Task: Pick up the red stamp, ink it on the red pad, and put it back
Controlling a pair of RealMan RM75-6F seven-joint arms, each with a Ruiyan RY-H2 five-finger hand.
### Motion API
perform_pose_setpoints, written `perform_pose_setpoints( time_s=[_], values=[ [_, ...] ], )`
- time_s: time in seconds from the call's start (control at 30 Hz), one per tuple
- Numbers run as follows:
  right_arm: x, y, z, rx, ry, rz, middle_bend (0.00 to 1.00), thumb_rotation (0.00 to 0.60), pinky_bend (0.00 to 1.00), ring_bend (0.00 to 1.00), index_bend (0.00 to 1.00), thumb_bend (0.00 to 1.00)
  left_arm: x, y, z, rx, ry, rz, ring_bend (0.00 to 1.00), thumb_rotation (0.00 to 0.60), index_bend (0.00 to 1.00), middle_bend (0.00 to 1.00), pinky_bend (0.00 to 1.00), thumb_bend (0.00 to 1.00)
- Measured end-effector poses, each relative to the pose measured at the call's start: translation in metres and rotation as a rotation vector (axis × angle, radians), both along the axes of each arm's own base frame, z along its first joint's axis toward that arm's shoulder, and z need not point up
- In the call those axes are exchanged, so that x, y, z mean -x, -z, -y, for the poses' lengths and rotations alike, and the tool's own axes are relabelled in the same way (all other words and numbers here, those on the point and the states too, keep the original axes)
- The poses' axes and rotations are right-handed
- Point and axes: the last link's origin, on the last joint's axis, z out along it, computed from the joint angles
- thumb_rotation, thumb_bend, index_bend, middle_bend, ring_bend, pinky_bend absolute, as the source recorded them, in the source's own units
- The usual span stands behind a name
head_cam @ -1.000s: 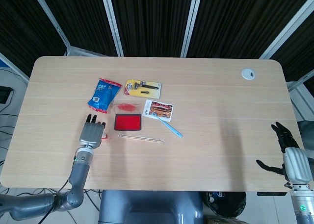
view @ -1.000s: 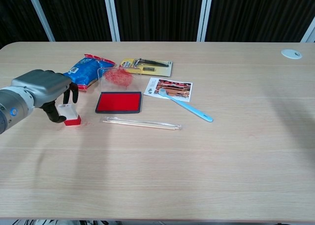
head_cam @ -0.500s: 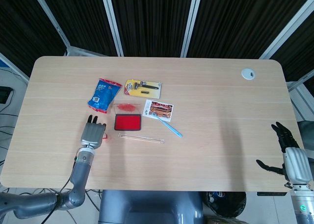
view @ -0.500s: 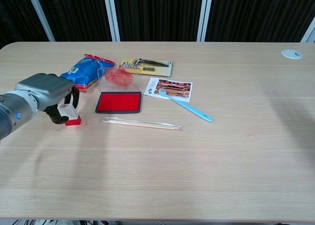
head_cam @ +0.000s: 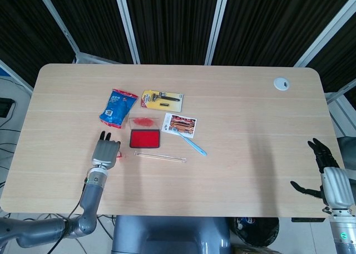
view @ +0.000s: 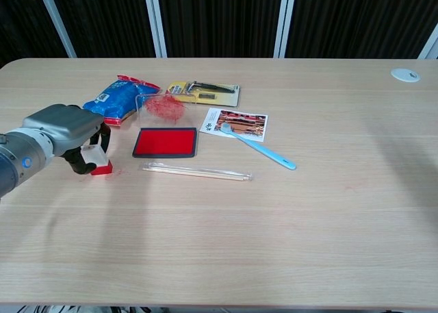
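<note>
Under the curled fingers (view: 85, 164) of the left hand (view: 65, 128), the red stamp (view: 100, 164) has stayed in place on the worktop (view: 274, 210), suggesting the fingers are still closing on it, not yet lifting.

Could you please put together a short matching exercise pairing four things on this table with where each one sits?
Things:
1. red stamp
2. ink pad
3. blue toothbrush
4. blue snack bag

Places:
A. head lying on the picture card, handle on the table
B. at the far left, behind the left hand
C. between the stamp and the picture card, lid raised
D. right by the fingers of the left hand

Pairs: 1-D, 2-C, 3-A, 4-B
</note>
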Motion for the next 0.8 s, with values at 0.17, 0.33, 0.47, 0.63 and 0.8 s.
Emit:
perform_pose_setpoints(
  time_s=[0.17,0.33,0.47,0.63,0.8],
  values=[
    [0.0,0.0,0.0,0.001,0.0,0.001,0.0,0.6,0.18,0.0,0.0,0.11,0.001,0.001,0.0,0.001,-0.001,-0.002,0.13,0.6,0.49,0.5,0.1,0.37],
    [0.0,0.0,0.0,0.002,0.0,0.002,0.0,0.6,0.19,0.0,0.0,0.12,0.0,0.001,0.0,0.003,0.004,-0.003,0.15,0.6,0.53,0.54,0.12,0.49],
    [0.0,0.0,0.0,0.003,0.0,0.002,0.0,0.6,0.19,0.0,0.0,0.12,-0.001,0.001,0.0,-0.002,0.014,0.002,0.2,0.6,0.56,0.57,0.18,0.56],
    [0.0,0.0,0.0,0.003,0.0,0.003,0.0,0.6,0.19,0.0,0.0,0.12,-0.005,-0.001,0.0,-0.012,0.046,0.007,0.35,0.6,0.6,0.6,0.4,0.59],
    [0.0,0.0,0.0,0.003,0.001,0.003,0.0,0.6,0.19,0.0,0.0,0.12,-0.013,-0.003,-0.001,-0.028,0.131,-0.013,0.4,0.6,0.61,0.62,0.47,0.6]
  ],
)
